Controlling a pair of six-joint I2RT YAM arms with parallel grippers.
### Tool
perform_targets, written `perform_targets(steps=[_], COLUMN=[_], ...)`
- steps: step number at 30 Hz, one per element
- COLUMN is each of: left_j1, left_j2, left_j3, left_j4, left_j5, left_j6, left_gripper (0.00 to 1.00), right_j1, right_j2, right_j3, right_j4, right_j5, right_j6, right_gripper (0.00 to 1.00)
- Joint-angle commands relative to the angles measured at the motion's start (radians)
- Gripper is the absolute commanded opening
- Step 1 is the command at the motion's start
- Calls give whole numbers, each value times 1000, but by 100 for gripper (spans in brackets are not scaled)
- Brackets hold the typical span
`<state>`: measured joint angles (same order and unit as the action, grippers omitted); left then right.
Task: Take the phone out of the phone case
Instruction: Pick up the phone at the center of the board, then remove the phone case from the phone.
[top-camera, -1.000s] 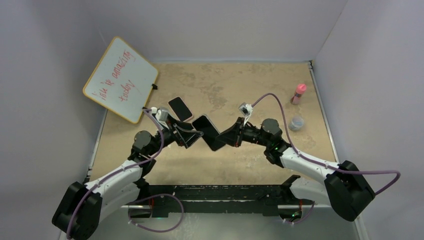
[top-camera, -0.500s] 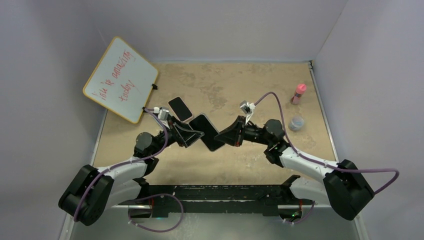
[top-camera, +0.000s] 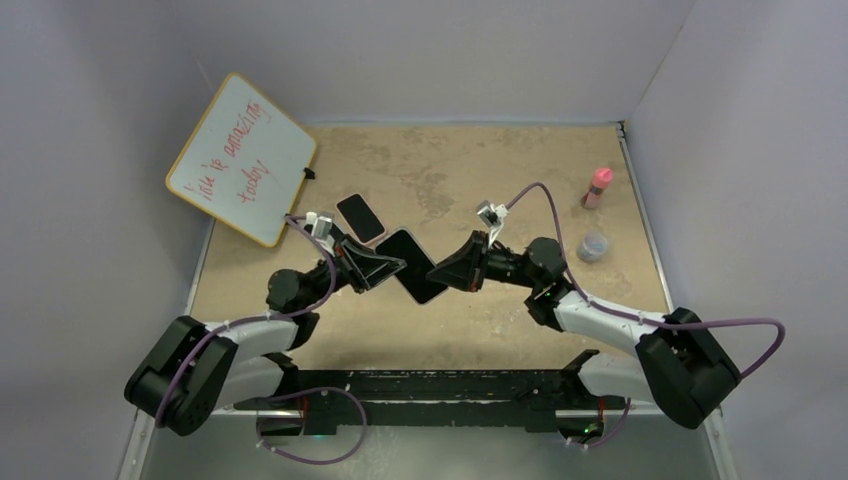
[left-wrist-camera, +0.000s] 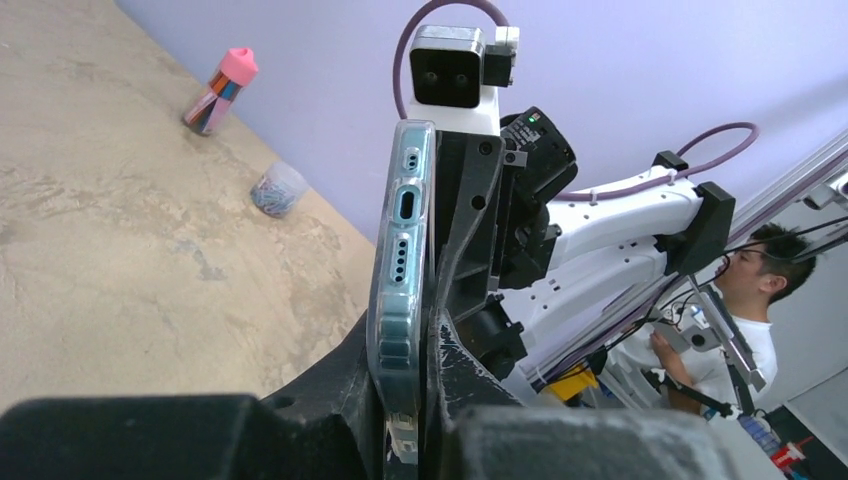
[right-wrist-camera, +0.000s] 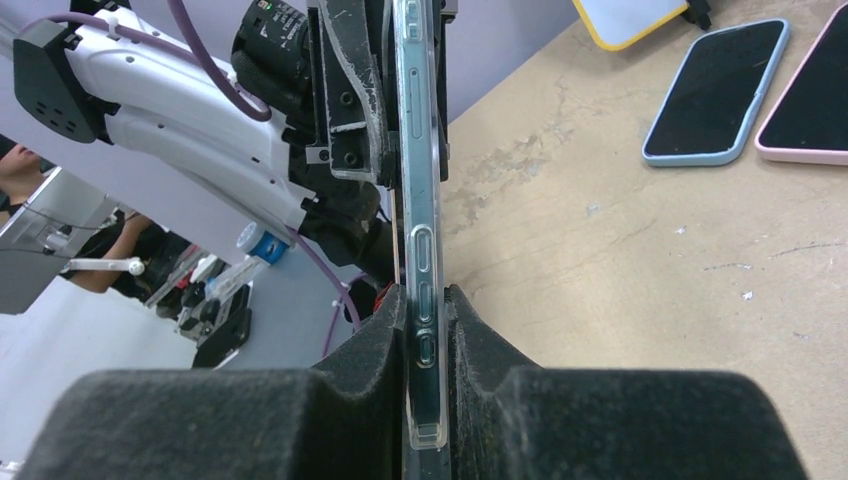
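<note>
A dark phone (top-camera: 415, 265) in a clear phone case (left-wrist-camera: 403, 250) hangs above the middle of the table, tilted on its edge between both arms. My left gripper (top-camera: 385, 268) is shut on its left end; in the left wrist view the jaws (left-wrist-camera: 420, 400) pinch the case's corner below the charging port. My right gripper (top-camera: 447, 272) is shut on the opposite end. In the right wrist view the case's edge (right-wrist-camera: 420, 200) with its side buttons runs up from my right gripper (right-wrist-camera: 428, 350). The phone sits inside the case.
A black phone (top-camera: 360, 217) lies on the table behind the left gripper; the right wrist view shows a blue-cased phone (right-wrist-camera: 715, 90) and a pink-cased one (right-wrist-camera: 810, 100). A whiteboard (top-camera: 242, 158) leans at the back left. A pink-capped bottle (top-camera: 597, 187) and a small jar (top-camera: 594, 246) stand at the right.
My left gripper has closed from wide open onto the left end of the cased phone. The right gripper kept its hold, and the phone shifted slightly left.
</note>
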<state>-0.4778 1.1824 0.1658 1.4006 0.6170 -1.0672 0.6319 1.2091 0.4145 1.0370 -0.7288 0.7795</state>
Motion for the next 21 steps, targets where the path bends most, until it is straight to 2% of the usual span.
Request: perform_targets(steps=[1,4,10,14,21], left_j1=[2,2,3,2,1], left_j2=[30,49,57,41,-41], left_j3=[-20,-48,-103,-115,-104], left_j4=[129,183,220,249,225], left_j5=[-42,-94,-260,-337,-447], left_j6=[-56,-103,-210,-274,-312], left_gripper=[0,0,0,0,0], right_j1=[0,1,2,8,60], right_j2=[7,1,-40,-74,-76], right_j3=[54,42,-10,-43,-70], right_j4=[89,84,65,26,53], right_j5=[25,59,157,213,267], right_j6=[10,12,13,-2,4], right_gripper=[17,40,73,81,82])
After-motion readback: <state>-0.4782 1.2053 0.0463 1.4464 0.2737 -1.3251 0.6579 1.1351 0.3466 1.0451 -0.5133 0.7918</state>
